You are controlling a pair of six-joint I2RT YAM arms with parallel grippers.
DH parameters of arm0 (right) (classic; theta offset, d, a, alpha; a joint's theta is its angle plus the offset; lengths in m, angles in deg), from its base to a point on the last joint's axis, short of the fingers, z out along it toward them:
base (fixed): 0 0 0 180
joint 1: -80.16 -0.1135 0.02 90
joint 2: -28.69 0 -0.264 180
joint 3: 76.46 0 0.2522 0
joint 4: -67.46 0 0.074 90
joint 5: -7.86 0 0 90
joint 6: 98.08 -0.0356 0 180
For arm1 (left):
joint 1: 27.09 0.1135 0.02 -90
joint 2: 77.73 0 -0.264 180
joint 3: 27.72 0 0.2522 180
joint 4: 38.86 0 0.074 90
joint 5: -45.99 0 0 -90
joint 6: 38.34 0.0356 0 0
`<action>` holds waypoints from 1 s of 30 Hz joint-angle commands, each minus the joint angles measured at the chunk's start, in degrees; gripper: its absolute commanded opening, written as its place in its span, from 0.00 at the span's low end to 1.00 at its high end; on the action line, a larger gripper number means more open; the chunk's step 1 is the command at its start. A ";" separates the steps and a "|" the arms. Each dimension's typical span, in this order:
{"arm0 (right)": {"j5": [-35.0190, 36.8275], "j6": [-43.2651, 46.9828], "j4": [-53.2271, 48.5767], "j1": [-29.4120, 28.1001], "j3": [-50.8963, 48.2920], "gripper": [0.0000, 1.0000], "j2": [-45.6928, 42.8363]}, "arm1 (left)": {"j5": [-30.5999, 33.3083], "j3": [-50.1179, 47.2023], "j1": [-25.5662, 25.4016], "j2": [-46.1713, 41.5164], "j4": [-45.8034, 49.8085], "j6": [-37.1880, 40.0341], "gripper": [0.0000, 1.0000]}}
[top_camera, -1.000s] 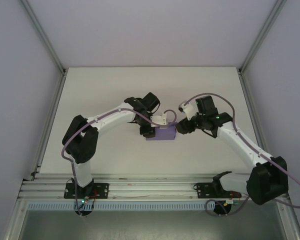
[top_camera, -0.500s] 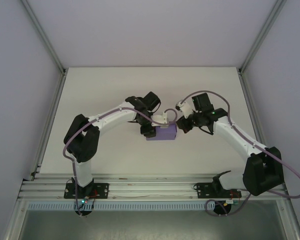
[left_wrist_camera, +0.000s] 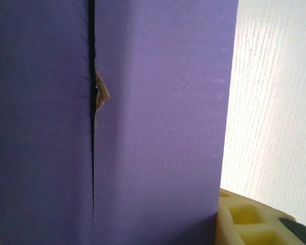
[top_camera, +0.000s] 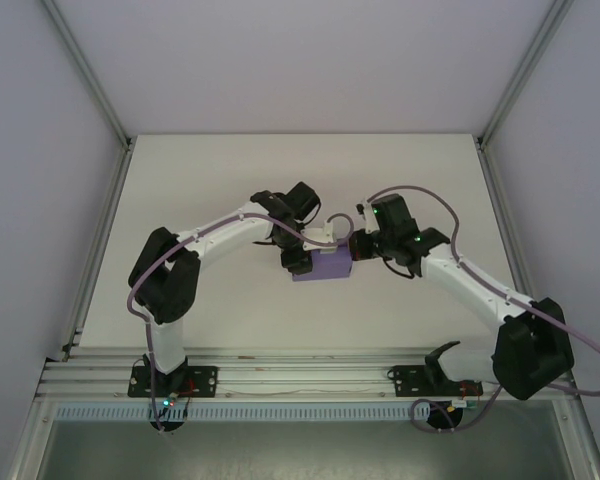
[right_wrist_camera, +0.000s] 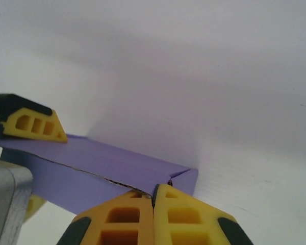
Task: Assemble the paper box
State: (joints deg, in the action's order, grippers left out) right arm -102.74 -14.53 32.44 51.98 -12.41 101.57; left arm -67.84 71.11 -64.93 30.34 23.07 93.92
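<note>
Top external view has my right gripper (top_camera: 355, 250), half open a second ago, now clenched tight and swung in against the right end of the paper box (top_camera: 322, 267), while the left gripper (top_camera: 302, 262) grasps the box's left end. On the right wrist camera the closed tips nudge the end flap, so I judge I am tucking that flap shut. Around the box spreads a white table (top_camera: 230, 180), fenced beyond by pale walls and aluminium posts (top_camera: 88, 85)
</note>
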 commanded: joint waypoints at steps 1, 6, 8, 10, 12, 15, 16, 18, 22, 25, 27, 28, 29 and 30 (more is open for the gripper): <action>5.91 -7.38 5.14 -3.06 -3.20 0.00 -0.34 | 0.10 0.05 -0.39 2.67 0.00 0.10 0.44; 10.72 0.02 9.88 -4.53 -7.87 0.00 0.07 | 0.77 -0.30 -0.32 2.58 -0.39 -0.55 0.44; 9.62 2.53 14.61 -5.33 -10.98 0.00 -0.91 | 0.86 -0.57 -0.36 2.35 -0.69 -0.73 0.45; 8.61 4.08 19.19 -6.04 -13.90 0.00 -2.03 | 0.90 -0.72 -0.31 2.25 -1.03 -1.00 0.46; 8.16 5.53 22.05 -6.61 -16.40 0.00 -3.23 | 1.06 -0.70 -0.35 2.25 -1.13 -1.17 0.46; 9.01 5.73 26.75 -6.93 -20.55 0.00 -5.08 | 1.27 -0.70 -0.35 2.31 -1.47 -1.44 0.46; 9.09 5.38 28.20 -7.02 -21.70 0.00 -5.48 | 1.25 -0.59 -0.35 2.43 -1.45 -1.52 0.46; 8.57 4.85 30.71 -7.12 -23.82 0.00 -6.29 | 1.49 -0.47 -0.36 2.23 -1.68 -1.89 0.47; 9.39 3.93 32.11 -7.41 -25.02 0.00 -6.61 | 1.60 -0.23 -0.31 2.00 -2.01 -2.49 0.50; 9.91 4.13 30.47 -7.65 -24.31 0.00 -8.19 | 1.95 0.24 -0.39 1.62 -2.46 -3.56 0.53; 10.16 4.17 30.49 -7.70 -24.27 0.00 -8.15 | 1.78 0.53 -0.43 1.62 -2.84 -4.57 0.63; 10.31 3.95 30.48 -7.68 -24.27 0.00 -8.15 | 1.72 0.58 -0.43 -0.19 -3.13 -4.89 0.68; 10.59 3.63 30.57 -7.80 -24.35 0.00 -8.15 | 1.90 0.45 -0.39 -0.86 -3.77 -5.45 0.76; 10.72 3.57 30.66 -7.87 -24.44 0.00 -8.15 | 1.95 0.31 -0.39 -1.45 -4.27 -6.00 0.80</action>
State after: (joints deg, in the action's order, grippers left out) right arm -91.04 -10.36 67.78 45.10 -35.50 93.44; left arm -66.57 71.11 -64.98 30.96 21.03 90.01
